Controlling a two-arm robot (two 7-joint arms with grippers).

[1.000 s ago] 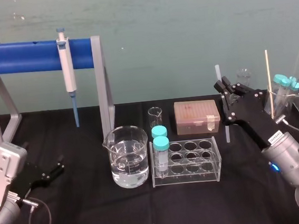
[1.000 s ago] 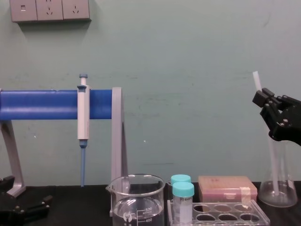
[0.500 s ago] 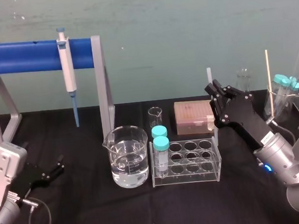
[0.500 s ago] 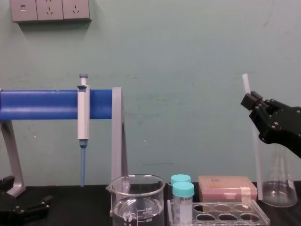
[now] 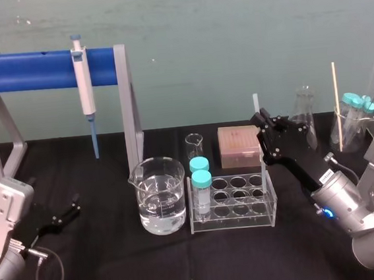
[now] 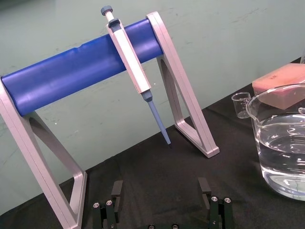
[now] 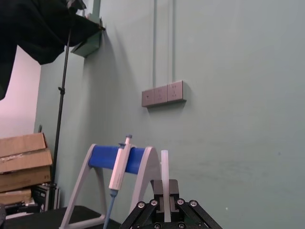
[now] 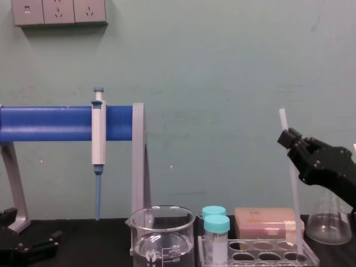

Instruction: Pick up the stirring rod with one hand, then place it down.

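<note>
In the head view, the right gripper (image 5: pixel 263 121) is closed on the stirring rod (image 5: pixel 264 172) near its upper end, so the rod hangs almost upright and its lower end comes down at the right end of the test tube rack (image 5: pixel 233 209). I judge this high grip lets the low end be guided. The left gripper (image 5: pixel 71 209) lies on the black table (image 5: pixel 106 267) at the left, well apart from the glassware. In the left wrist view its fingers stand wide apart and hold nothing. In the right wrist view the rod rises straight between the closed fingers. In the chest view the rod leans a little; whether its tip touches the rack I cannot tell.
</note>
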